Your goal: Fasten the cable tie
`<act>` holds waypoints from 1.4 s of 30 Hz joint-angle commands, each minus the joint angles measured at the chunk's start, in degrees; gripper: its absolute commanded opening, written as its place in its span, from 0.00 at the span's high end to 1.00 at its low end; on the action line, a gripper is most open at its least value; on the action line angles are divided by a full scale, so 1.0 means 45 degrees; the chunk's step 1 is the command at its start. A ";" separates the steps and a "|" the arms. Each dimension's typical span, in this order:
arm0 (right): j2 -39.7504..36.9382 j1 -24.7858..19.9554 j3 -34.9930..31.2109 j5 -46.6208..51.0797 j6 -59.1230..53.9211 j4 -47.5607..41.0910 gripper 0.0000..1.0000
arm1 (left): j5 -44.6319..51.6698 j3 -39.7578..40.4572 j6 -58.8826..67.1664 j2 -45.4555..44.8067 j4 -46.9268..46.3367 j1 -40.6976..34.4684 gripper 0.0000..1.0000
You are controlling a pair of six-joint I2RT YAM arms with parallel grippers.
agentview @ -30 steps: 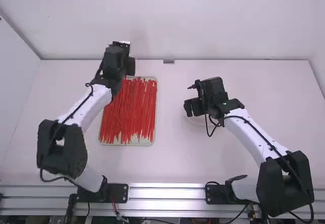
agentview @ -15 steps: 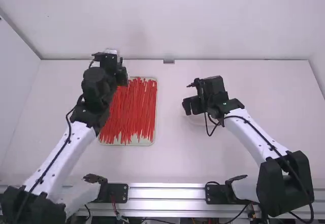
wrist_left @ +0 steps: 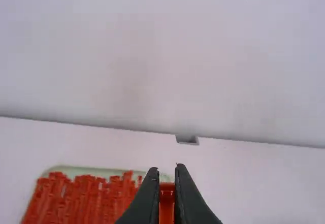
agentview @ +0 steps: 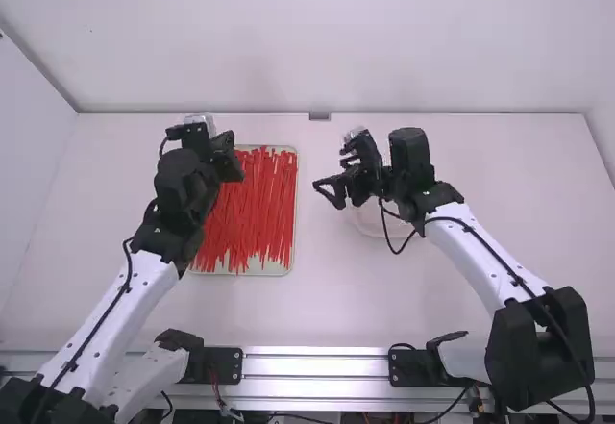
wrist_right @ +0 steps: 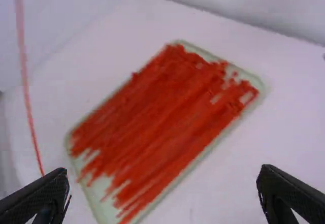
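White table (agentview: 461, 155) takes most of the scene, with a plain white wall behind it. On its left part lies a pale green tray (agentview: 294, 256) that carries a heap of red cable ties (agentview: 252, 211). Above the far end of the tray is the left gripper (wrist_left: 165, 169), its fingers closed almost fully on a single cable tie (wrist_left: 166, 206) (a thin red strip between them). Just right of the tray is the right gripper (agentview: 336, 182), spread wide and holding nothing.
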 commanded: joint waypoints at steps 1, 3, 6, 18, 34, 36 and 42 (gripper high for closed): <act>0.0136 0.0029 0.0423 -0.1831 0.0602 0.0559 0.02 | 0.0214 0.0010 -0.1268 -0.0257 0.0282 -0.0427 0.98; 0.0136 0.0034 0.0423 -0.2166 0.1015 0.1146 0.02 | 0.0219 0.0010 -0.1258 -0.0257 0.0641 -0.0811 0.98; 0.0136 0.0214 0.0418 -0.2385 0.1399 0.1753 0.02 | 0.0175 0.0010 -0.1248 -0.0257 0.1044 -0.1321 0.98; 0.0136 0.1627 0.0418 -0.2429 0.1695 0.3094 0.02 | 0.0219 0.0010 -0.2516 -0.0068 0.2137 -0.2404 0.98; 0.0136 0.2385 0.0418 -0.1792 0.2390 0.3206 0.19 | -0.0491 0.0000 -0.2492 0.0340 0.3653 -0.3249 0.98; 0.0136 0.2312 0.0418 -0.1768 0.2395 0.3060 0.26 | -0.0491 -0.0005 -0.2487 0.0325 0.3570 -0.3279 0.98; 0.0136 0.2166 0.0418 -0.1817 0.2395 0.3041 0.79 | -0.0461 0.0000 -0.2205 0.0325 0.3682 -0.3337 0.98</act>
